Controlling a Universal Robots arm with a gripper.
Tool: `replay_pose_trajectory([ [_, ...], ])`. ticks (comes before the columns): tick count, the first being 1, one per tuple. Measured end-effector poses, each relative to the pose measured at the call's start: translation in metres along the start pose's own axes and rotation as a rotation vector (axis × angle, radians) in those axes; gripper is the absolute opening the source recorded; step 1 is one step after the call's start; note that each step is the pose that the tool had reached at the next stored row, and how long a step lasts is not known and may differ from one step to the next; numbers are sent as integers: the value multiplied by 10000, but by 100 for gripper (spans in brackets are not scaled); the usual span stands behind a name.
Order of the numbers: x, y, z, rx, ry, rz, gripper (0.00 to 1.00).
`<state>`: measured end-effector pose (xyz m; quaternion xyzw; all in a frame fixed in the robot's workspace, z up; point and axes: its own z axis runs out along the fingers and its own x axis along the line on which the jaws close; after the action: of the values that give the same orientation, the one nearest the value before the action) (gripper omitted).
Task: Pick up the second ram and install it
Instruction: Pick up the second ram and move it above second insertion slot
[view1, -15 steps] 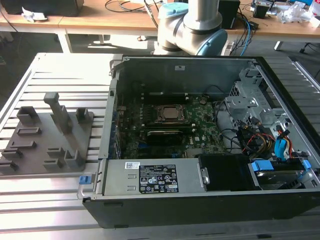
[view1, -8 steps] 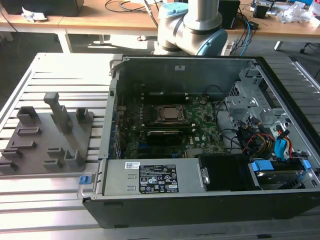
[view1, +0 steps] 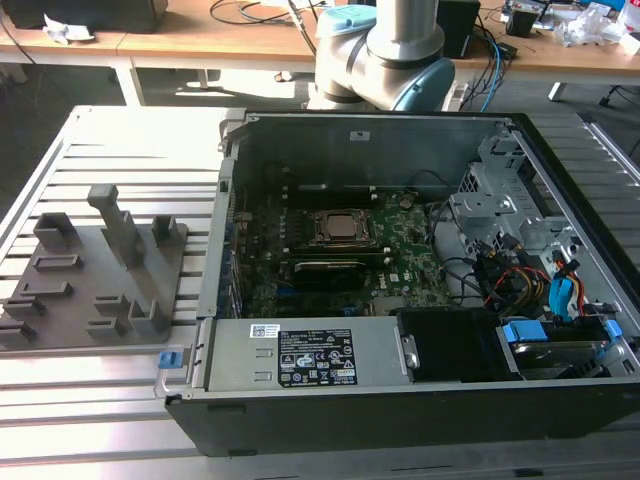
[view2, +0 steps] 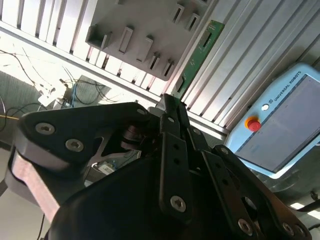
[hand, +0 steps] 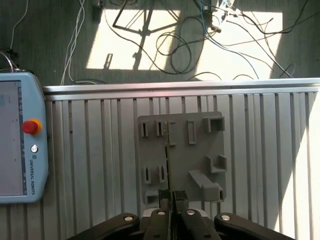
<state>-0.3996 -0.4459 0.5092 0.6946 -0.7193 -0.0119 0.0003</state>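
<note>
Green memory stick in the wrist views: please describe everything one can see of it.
The memory stick is a long, thin, flat green board with dark chips along its face. The pincer is shut on one end; the rest stands out straight beyond it. In the first wrist view the stick shows edge-on, as a thin line. It seems to hang clear above the gray slotted holder.

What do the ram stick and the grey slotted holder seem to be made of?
The second ram: green circuit board, probably fibreglass laminate, matt, carrying dark parts. The grey slotted holder: likely plastic, moulded or printed; uniform dull grey, blocky ribs, no shine.
</note>
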Motion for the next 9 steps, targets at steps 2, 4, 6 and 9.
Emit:
replay_pose_trajectory([
  [2, -3, -112, 67, -1, 3, 1, 14],
  [4, -11, -308, 131, -10, 16, 0, 14],
  [6, -25, -505, 187, -14, 45, 2, 14],
  [9, -62, -823, 241, -11, 132, 3, 14],
])
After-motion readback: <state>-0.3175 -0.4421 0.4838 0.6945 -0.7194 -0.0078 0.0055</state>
